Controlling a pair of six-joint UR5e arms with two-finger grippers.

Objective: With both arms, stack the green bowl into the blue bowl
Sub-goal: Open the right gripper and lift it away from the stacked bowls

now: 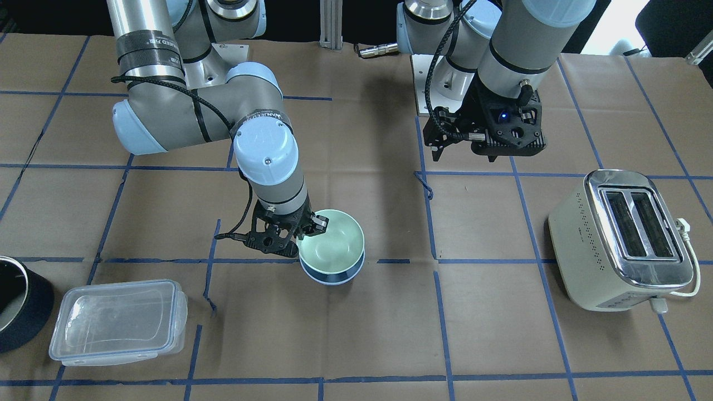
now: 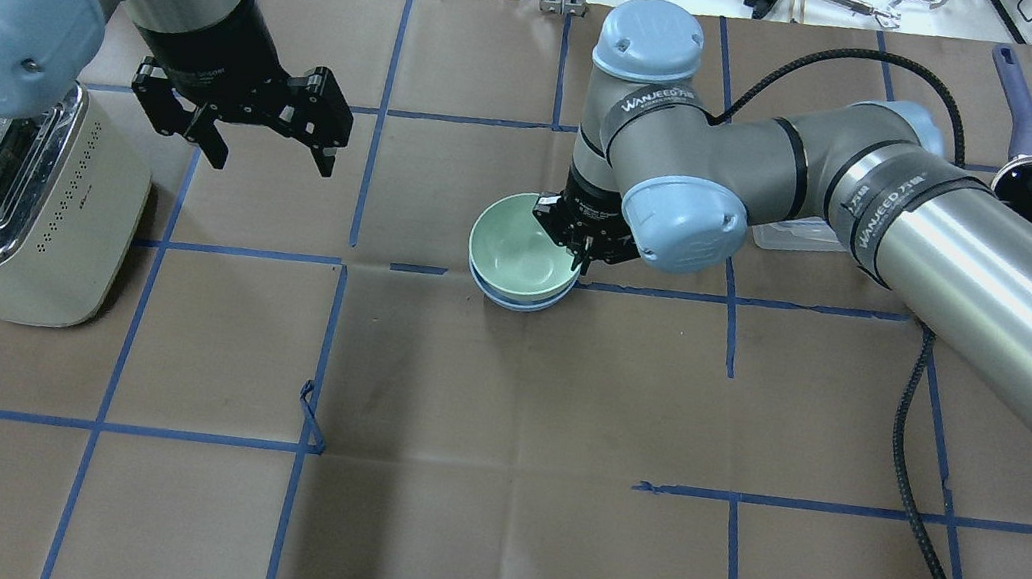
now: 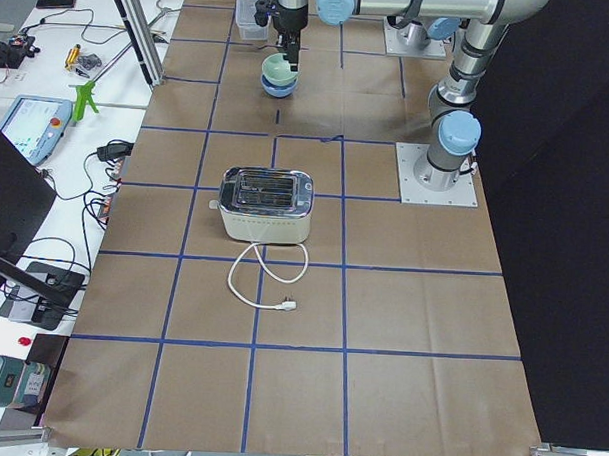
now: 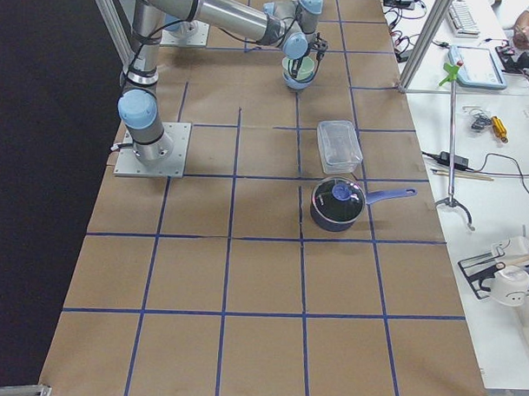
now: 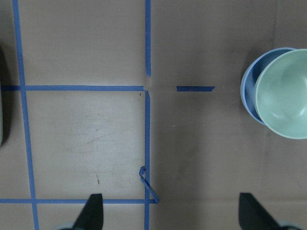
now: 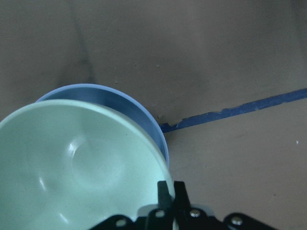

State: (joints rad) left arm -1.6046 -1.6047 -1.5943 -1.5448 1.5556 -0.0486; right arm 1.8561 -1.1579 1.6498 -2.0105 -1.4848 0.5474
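Here, nearest the right wrist camera, the right claw (image 6: 171,195) is clamped on the rim of the green bowl (image 6: 81,163), its two fingers drawn close together with the thin wall between them. Just beyond and beneath, the blue bowl (image 6: 108,98) shows as a crescent past the green rim. Both stand near the middle of the desk (image 1: 356,345), beside a blue tape line (image 6: 230,111).

We judge the step in hand to be the seating and release. The green bowl looks lowered into the blue one, though we cannot tell whether it rests fully down or sits a shade proud. To do it well, we would hold the two rims level and centred and let the green bowl settle under its own weight. We would then part the fingers only a little, so the inner one does not drag the wall, and lift straight up. A sideways pull could tip the light stack or slide it along the desk.

Farther off, well apart from the bowls, the left claw (image 2: 270,156) hangs above the desk near the toaster (image 2: 9,228), its jaws spread wide, holding and touching nothing. Out on the bowls' other side, the clear lidded container (image 1: 117,320) and the dark pot (image 1: 22,306) stand apart from both claws.
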